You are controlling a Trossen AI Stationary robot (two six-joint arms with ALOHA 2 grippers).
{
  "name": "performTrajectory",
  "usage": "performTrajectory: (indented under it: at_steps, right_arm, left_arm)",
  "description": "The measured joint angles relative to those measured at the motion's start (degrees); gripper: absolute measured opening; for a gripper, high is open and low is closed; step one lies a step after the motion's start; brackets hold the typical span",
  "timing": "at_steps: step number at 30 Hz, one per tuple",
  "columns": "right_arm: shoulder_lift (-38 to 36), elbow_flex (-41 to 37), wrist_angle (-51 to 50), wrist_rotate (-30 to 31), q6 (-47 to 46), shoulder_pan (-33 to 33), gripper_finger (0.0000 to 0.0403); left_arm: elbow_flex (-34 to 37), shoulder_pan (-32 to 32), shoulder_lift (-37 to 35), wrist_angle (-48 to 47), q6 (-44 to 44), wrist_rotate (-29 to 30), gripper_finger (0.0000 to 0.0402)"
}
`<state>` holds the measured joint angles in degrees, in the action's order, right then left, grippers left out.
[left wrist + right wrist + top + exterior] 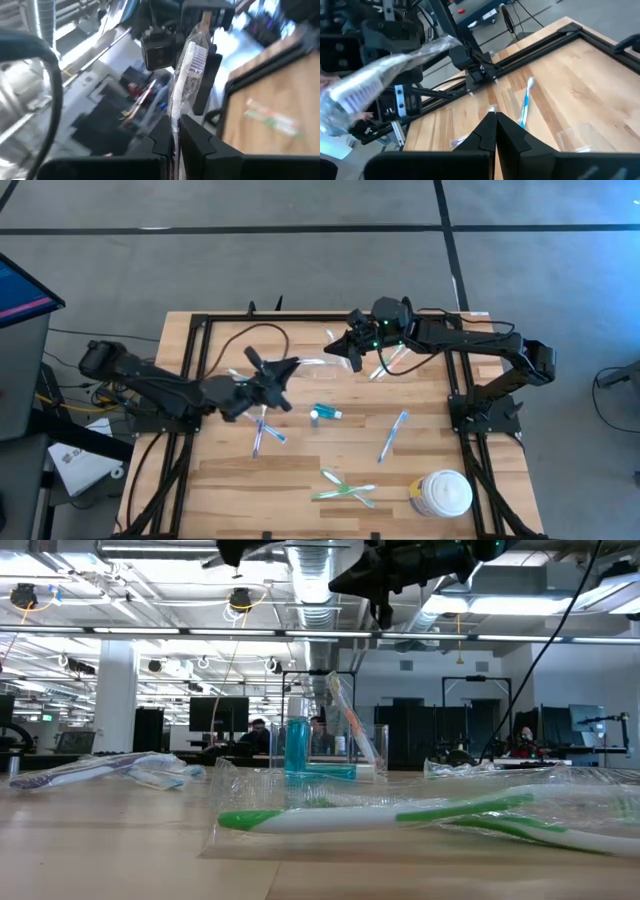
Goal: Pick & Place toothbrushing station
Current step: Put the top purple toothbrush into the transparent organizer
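Note:
My left gripper (pixel 283 370) is above the table's middle, shut on a whitish toothbrush in a clear wrapper (pixel 312 363), which also shows in the left wrist view (pixel 187 70). My right gripper (pixel 340 352) is shut and empty, just beyond the toothbrush's free end; its fingertips (pixel 495 119) meet with nothing between them. A small teal tube (pixel 325 413) is on the table. A blue toothbrush (pixel 393 435), green toothbrushes (pixel 345 488) and bluish ones (pixel 265 432) lie flat on the wood. A clear holder (pixel 365 748) stands behind the tube with a toothbrush leaning in it. My left gripper pinches the wrapped toothbrush between its two fingers near the head. The toothbrush runs on past the fingertips, along them, with its bristled head (pixel 196 52) at the far end toward the right arm. It is lifted clear of the table.
A white round lidded jar (pixel 443 493) stands near the front right corner. Black frame rails (pixel 190 370) run along the table's left, right and far sides. A cable (pixel 262 332) loops over the far left part of the table.

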<state>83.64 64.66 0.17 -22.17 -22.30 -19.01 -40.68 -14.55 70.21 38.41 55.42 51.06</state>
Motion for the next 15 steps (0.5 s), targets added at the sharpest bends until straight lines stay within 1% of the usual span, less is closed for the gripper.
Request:
performTrajectory:
  at_steps: [6, 12, 15]
  right_arm:
    - [0.00, 0.00, -0.22, 0.17, 0.43, -0.74, 0.0000]
    - [0.00, 0.00, -2.44, 0.15, 2.89, -0.39, 0.0000]
    - [0.00, 0.00, -4.53, 0.16, 3.83, -0.41, 0.0000]
  left_arm:
    - [5.77, 5.03, -4.49, 0.00, -15.42, -11.12, 0.0010]
    - [8.34, 12.02, -4.85, 0.22, -29.49, -23.60, 0.0010]
    - [9.58, 15.23, -4.85, 0.44, -35.03, -27.29, 0.0010]
